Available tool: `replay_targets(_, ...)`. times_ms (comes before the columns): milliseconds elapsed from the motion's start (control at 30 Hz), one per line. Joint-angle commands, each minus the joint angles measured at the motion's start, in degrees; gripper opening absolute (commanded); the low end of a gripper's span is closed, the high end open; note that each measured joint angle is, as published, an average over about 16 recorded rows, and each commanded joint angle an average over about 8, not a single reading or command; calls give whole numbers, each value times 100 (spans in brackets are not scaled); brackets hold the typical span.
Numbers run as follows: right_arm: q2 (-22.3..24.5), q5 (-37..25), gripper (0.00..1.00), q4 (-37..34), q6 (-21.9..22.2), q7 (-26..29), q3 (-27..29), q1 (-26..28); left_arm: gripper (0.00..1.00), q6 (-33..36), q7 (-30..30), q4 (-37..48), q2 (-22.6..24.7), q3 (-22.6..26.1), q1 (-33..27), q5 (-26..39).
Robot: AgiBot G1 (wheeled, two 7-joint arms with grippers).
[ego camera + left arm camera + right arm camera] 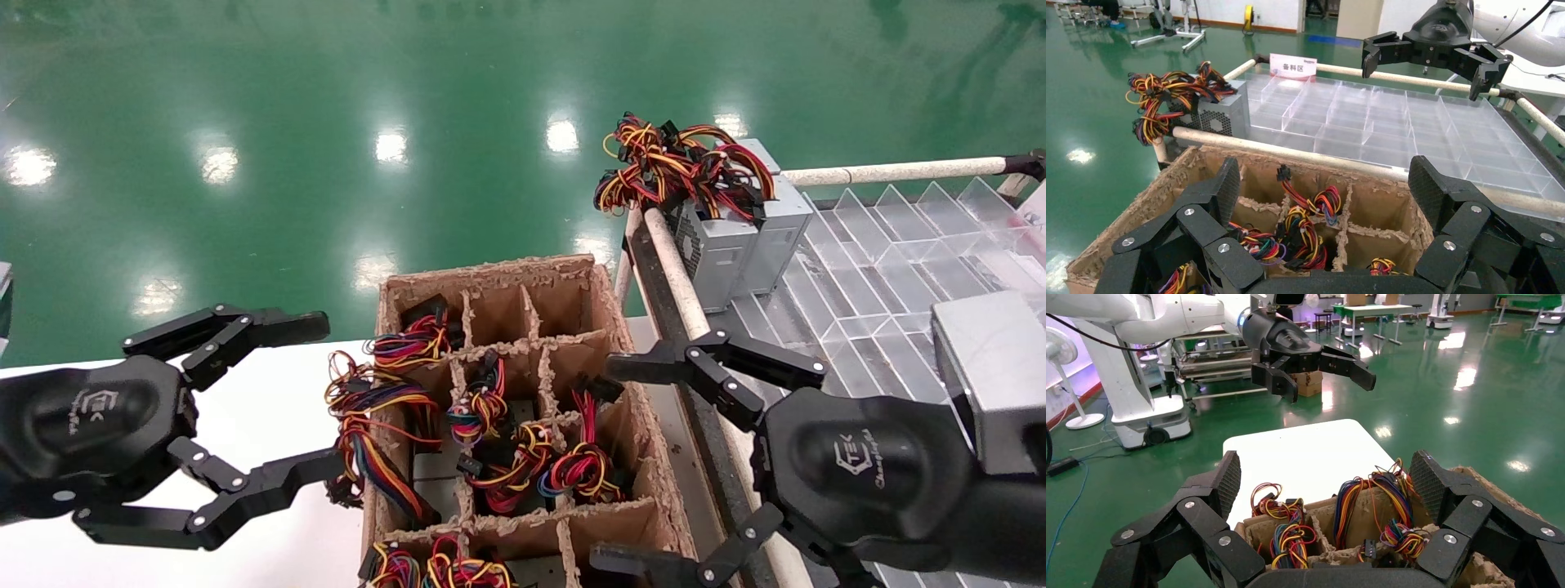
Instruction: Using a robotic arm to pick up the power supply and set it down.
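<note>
A cardboard box (490,273) with divider cells stands between my two grippers. Power supplies sit deep in its cells, and mostly only their wire bunches show. One slim bunch of red, yellow and black wires (584,457) rises near the box's right wall; the power supply body under it is hidden. The left wrist view shows those wires (1318,205) too. My left gripper (327,396) hangs open just left of the box, above its rim. My right gripper (609,464) hangs open at the box's right wall. Neither holds anything.
Two grey boxes with bushy wire bunches (735,237) stand on a clear divided tray (882,269) at the right, framed by pipe rails (678,286). The box rests on a white table (261,408). Green floor lies beyond. A small sign (1292,65) stands at the tray's far edge.
</note>
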Motion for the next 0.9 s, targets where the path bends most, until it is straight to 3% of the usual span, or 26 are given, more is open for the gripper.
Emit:
replay_targets(33, 0, 0, 100, 0, 0, 0, 0, 0, 100, 0, 0, 0, 0, 0, 0, 0)
replay_targets(367, 0, 0, 100, 0, 0, 0, 0, 0, 100, 0, 0, 0, 0, 0, 0, 0)
replay_targets(400, 0, 0, 100, 0, 0, 0, 0, 0, 93, 0, 0, 0, 0, 0, 0, 0)
replay_targets(633, 23, -58, 100, 16, 21, -19, -2, 14, 6, 0, 0, 0, 0, 0, 0, 0)
replay_targets(667, 38, -114, 100, 30, 43, -32, -8, 25, 0, 0, 0, 0, 0, 0, 0, 0)
replay_targets(900, 135, -1062, 100, 205, 518, -94, -205, 161, 0, 0, 0, 0, 0, 0, 0, 0)
